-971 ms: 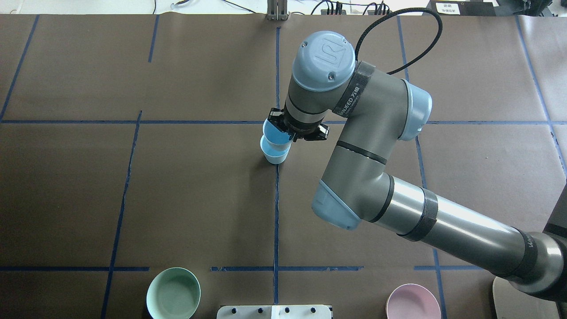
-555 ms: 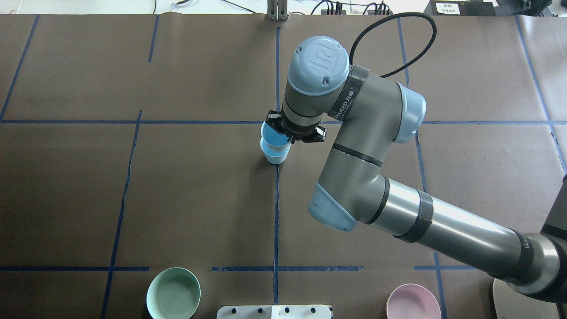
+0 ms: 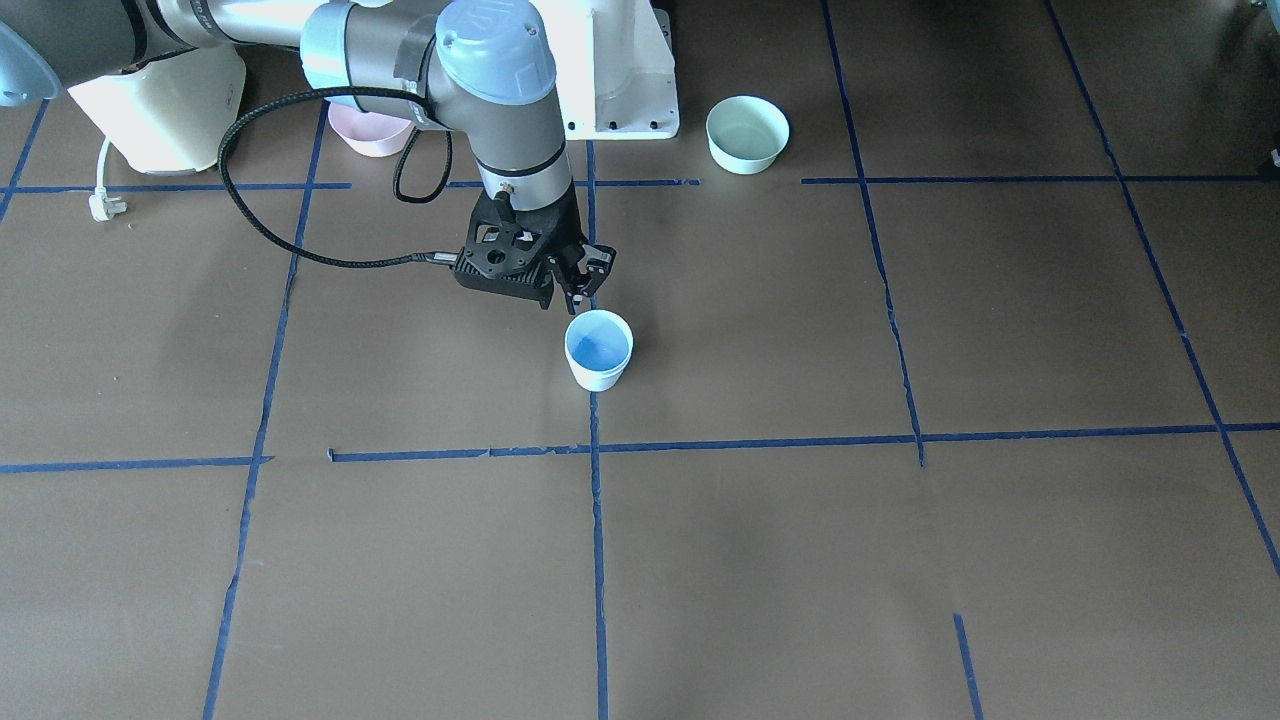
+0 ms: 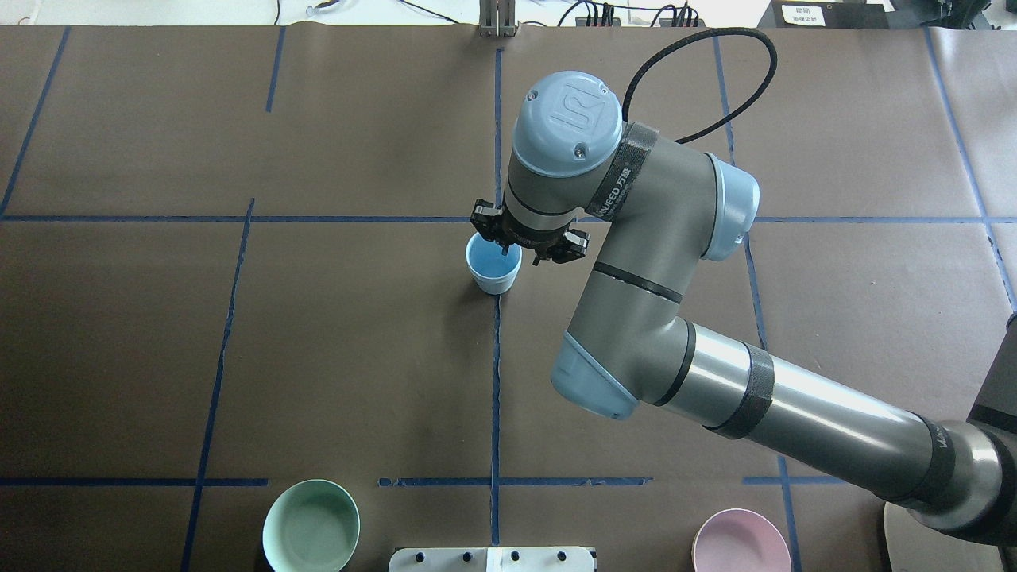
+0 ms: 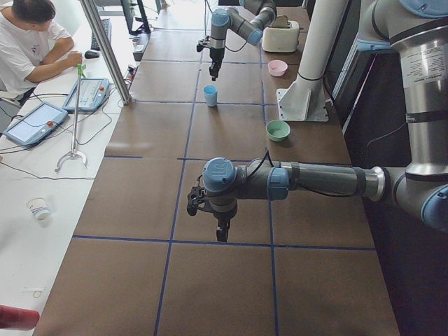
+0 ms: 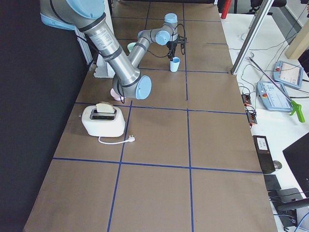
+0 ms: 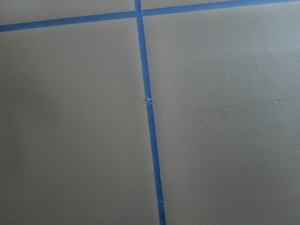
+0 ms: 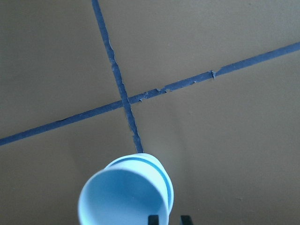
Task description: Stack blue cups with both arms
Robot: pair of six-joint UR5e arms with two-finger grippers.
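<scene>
The two pale blue cups (image 4: 493,268) stand nested, one inside the other, on a blue tape line at the table's middle. They also show in the front view (image 3: 598,352) and the side views (image 5: 211,96) (image 6: 175,64). In the right wrist view both rims (image 8: 124,197) are visible. My right gripper (image 4: 504,242) (image 3: 585,290) hangs over the stack's rim. Its fingertips (image 8: 153,219) stand a little apart, astride the rim, not clamped on it. My left gripper (image 5: 220,229) points down over bare table far to the left. I cannot tell whether it is open or shut.
A mint-green bowl (image 4: 311,525) and a pale pink bowl (image 4: 740,543) sit near the robot's edge, on either side of the white pedestal (image 3: 620,70). A toaster (image 6: 101,119) stands at the right end. An operator (image 5: 31,42) sits beyond the far edge.
My right gripper has lowered the upper cup, which was tilted above the lower one, down into it. The cup now sits level in the lower cup and the jaws have eased apart.
</scene>
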